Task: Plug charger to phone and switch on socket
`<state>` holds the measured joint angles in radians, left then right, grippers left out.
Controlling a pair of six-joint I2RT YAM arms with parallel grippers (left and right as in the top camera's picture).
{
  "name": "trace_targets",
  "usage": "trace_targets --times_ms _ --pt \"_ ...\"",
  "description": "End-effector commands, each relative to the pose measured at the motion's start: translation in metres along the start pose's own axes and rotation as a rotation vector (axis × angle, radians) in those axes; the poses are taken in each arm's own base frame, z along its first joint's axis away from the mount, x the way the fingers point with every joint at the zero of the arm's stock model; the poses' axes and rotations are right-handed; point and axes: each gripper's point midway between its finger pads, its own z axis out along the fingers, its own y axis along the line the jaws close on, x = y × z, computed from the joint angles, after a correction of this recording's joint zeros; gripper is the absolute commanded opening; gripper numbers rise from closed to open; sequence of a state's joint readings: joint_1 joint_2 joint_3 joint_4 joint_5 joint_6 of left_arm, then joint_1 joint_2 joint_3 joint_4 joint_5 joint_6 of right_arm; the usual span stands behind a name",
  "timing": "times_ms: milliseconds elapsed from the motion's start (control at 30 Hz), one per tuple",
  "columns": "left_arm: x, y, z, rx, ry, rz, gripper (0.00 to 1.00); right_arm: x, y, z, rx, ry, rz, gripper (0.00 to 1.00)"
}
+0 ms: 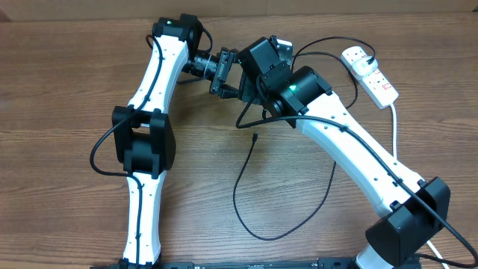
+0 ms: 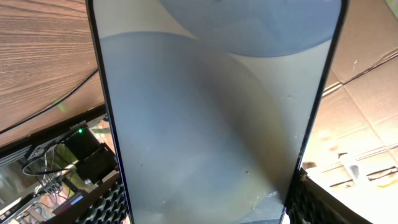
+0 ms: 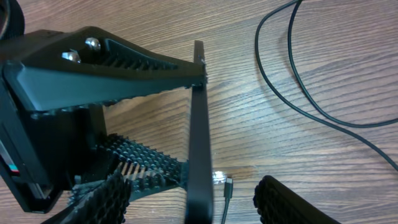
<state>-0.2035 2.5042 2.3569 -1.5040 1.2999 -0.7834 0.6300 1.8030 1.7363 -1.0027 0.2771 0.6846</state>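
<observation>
My left gripper [image 2: 205, 208] is shut on the phone [image 2: 211, 112], holding it by its two long edges above the table; its screen fills the left wrist view and looks pale grey. In the right wrist view the phone [image 3: 199, 124] shows edge-on, clamped by the left gripper's fingers. My right gripper [image 3: 199, 208] is open, one finger on each side of the phone's edge, touching nothing. The charger's small black connector tip [image 3: 228, 185] lies on the wood just below; overhead it lies at the table's middle [image 1: 255, 137]. The socket [image 1: 371, 75] lies at the back right.
The thin black cable [image 1: 250, 217] loops toward the front of the table and runs back to a plug in the power strip [image 1: 359, 54]. The strip's thick white cord [image 1: 393, 127] runs down the right side. Both arms [image 1: 224, 75] meet at the back centre.
</observation>
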Motion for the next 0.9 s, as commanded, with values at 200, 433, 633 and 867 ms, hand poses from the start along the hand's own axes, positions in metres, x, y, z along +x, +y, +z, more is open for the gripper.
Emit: trace_targets --times_ms 200,433,633,867 --pt "0.011 -0.01 0.009 0.006 0.02 0.059 0.54 -0.011 -0.001 -0.004 0.017 -0.048 0.008 0.59" --pt "0.013 -0.01 0.012 0.001 0.026 0.06 0.54 -0.012 -0.003 -0.002 0.035 -0.06 0.007 0.52" --pt "0.014 -0.011 0.012 0.005 0.031 0.056 0.54 -0.013 -0.005 -0.002 0.048 -0.065 0.006 0.49" --pt "0.016 -0.013 0.012 0.019 0.045 0.057 0.54 -0.011 -0.007 -0.001 0.056 -0.056 0.003 0.44"
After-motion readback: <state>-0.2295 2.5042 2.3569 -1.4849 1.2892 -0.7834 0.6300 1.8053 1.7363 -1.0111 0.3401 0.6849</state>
